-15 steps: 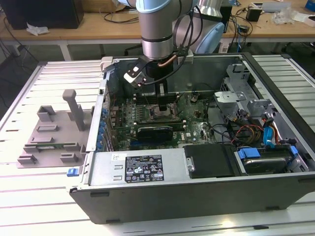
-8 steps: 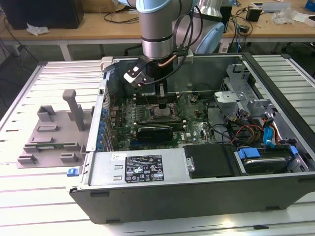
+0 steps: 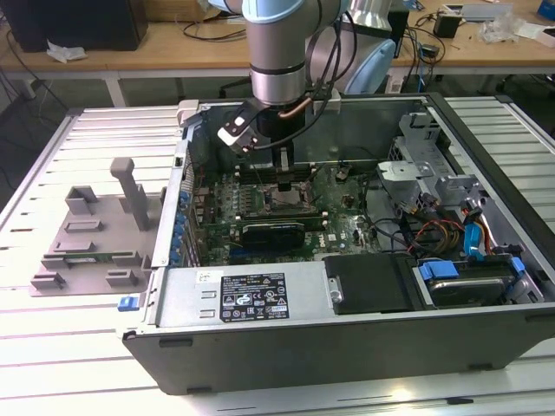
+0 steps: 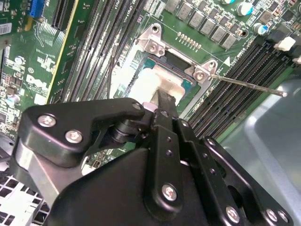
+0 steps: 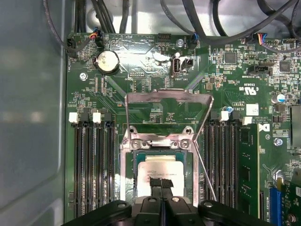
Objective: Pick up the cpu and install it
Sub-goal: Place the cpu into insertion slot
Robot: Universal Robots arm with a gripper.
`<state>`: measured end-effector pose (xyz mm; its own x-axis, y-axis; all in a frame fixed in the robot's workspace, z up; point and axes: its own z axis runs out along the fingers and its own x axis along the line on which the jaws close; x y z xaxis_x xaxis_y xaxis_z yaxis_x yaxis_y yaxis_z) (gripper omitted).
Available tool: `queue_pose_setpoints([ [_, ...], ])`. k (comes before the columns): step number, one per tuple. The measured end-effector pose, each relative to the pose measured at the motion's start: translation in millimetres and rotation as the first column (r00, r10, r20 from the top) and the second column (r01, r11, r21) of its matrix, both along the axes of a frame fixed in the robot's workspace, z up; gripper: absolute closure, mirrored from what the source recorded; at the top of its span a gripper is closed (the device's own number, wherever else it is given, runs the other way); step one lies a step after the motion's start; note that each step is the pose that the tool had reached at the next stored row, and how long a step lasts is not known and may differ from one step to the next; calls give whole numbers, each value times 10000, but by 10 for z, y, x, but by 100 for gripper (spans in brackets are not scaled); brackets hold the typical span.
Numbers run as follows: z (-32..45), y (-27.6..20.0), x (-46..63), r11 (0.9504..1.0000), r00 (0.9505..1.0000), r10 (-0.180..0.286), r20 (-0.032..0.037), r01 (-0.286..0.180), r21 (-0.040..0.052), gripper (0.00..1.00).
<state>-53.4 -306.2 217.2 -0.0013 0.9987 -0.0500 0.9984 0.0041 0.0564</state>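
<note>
The cpu lies flat and square in the socket on the motherboard, so the placing looks done. The gripper sits right over it, fingers pressed together. Whether the tips touch the metal top or hang just above is hard to say. The retention frame stands open, so clamping is left. White print dots the board, and a black label sits on the case, too fine to make out.
</note>
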Motion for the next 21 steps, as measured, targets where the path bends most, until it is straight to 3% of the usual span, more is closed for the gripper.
queue_pose_setpoints([
  [3, -34, -9, 11, 10000, 10000, -2, -48, 2, -1, 89],
  [5, -64, -9, 57, 10000, 9997, -1, -235, 1, -2, 89],
  [6, -68, -9, 65, 10000, 9997, -1, -258, 1, -2, 89],
  [13, -127, -10, 74, 10000, 9996, -1, -268, 1, -6, 89],
  [21, -135, -9, 74, 10000, 9996, -1, -266, 1, -4, 89],
])
